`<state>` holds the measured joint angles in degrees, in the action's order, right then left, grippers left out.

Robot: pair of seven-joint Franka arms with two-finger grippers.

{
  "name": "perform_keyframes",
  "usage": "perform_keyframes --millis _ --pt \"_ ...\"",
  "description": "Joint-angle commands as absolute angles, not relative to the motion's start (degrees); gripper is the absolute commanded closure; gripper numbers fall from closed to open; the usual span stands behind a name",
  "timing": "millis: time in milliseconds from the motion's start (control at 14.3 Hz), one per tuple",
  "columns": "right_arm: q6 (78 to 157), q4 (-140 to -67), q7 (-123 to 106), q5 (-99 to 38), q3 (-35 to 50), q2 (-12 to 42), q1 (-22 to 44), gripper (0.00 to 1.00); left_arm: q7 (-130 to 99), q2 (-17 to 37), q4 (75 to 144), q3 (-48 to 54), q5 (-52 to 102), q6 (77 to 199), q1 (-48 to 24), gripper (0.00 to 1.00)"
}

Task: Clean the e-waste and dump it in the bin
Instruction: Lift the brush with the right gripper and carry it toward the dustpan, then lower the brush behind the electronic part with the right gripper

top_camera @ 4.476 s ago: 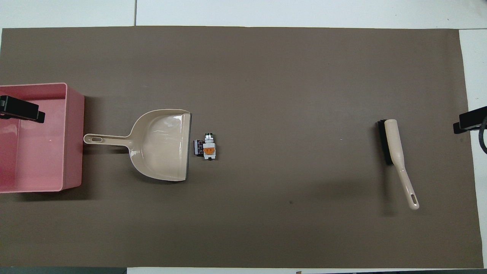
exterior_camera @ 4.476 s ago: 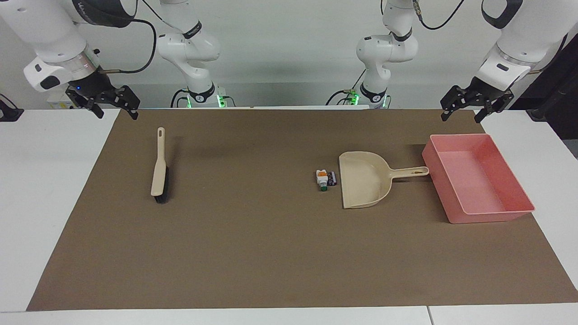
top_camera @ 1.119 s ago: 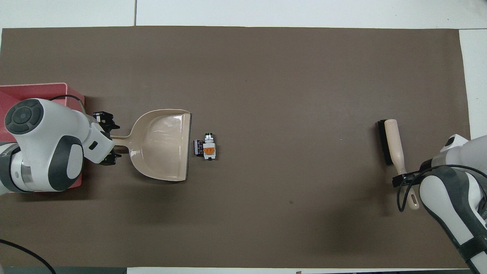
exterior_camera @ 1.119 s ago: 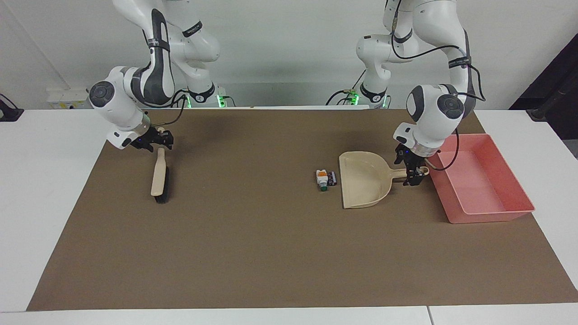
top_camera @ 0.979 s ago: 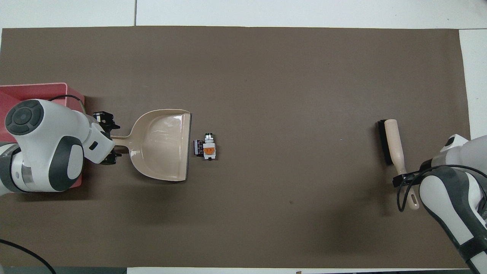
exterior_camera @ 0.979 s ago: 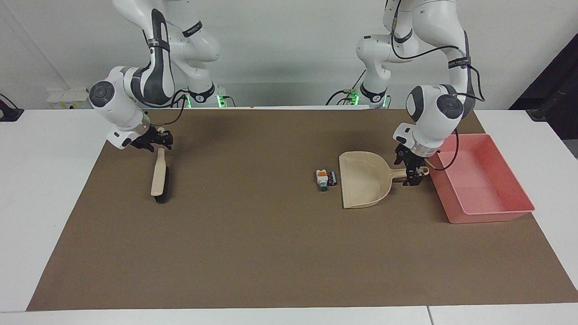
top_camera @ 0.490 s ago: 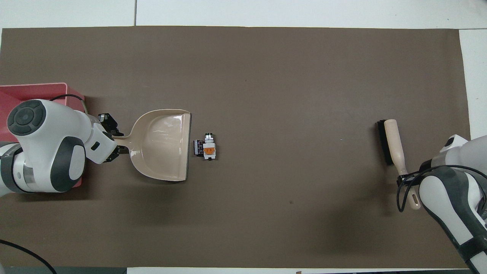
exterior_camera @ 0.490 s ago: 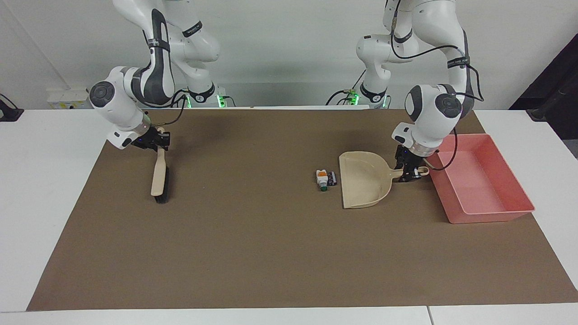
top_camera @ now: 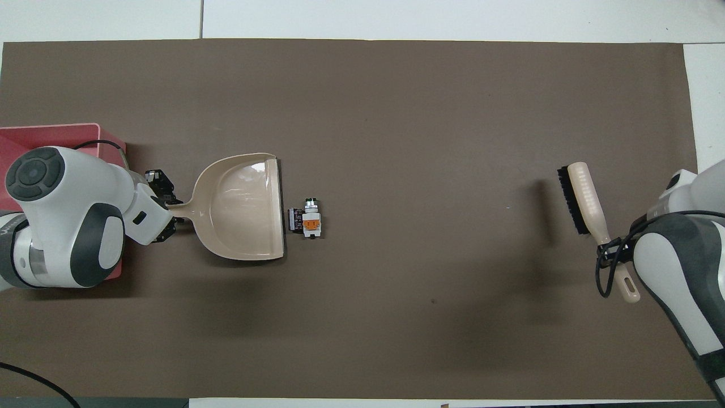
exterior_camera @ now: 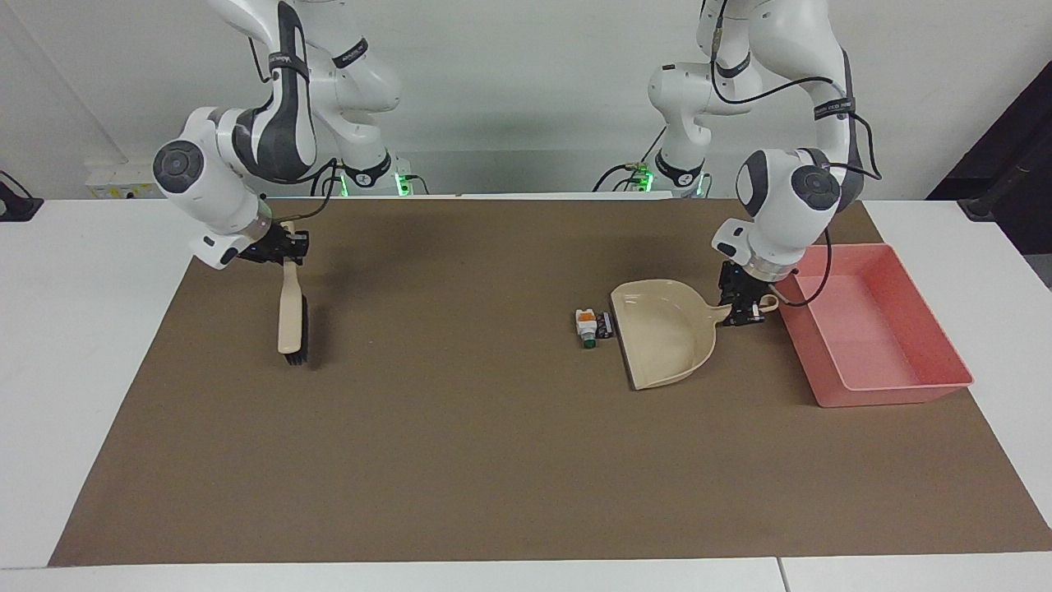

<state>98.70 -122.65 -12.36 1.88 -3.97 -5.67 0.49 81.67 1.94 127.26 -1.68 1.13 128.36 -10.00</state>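
Observation:
The e-waste lies mid-mat: a white piece with orange and green marks beside a black block, also in the overhead view. My left gripper is shut on the handle of the beige dustpan. The pan is tilted, and its lip is just short of the black block. The pink bin stands beside the dustpan handle at the left arm's end. My right gripper is shut on the handle of the beige brush, held slightly above the mat.
A brown mat covers most of the white table. My left arm's wrist hides much of the bin in the overhead view.
Both arms came down from rest and closed on the handles. In the last half second the dustpan tilted and shifted toward the e-waste. The brush rose off the mat.

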Motion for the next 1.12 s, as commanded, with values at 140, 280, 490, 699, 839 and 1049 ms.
perform_keyframes --millis 140,280,490,699,839,1049 --pt "95.44 -114.61 -2.57 2.2 -3.25 -2.46 12.98 1.0 81.21 1.32 123.4 -2.02 -7.91 123.04 -9.76 0.99" --pt "97.72 -115.05 3.23 1.32 -2.99 -2.46 18.43 1.0 81.21 0.88 123.75 -2.02 -8.7 120.86 -10.63 1.0" --pt "100.88 -115.05 6.06 -4.8 -2.99 -0.45 20.39 1.0 81.83 0.35 124.1 -1.76 -10.45 118.48 -12.21 1.0" --pt "104.14 -115.4 12.53 -6.06 -2.99 1.4 25.39 1.0 81.65 0.18 124.71 -1.67 -10.99 119.0 -13.36 1.0" --pt "105.55 -115.4 16.77 -6.15 -2.99 2.98 29.34 1.0 81.65 -0.35 125.85 -1.67 -10.99 119.71 -13.62 1.0" --pt "106.26 -115.23 17.93 -9.13 -2.73 5.18 30.67 1.0 81.65 -0.88 127.35 -1.67 -10.99 120.76 -13.62 1.0"
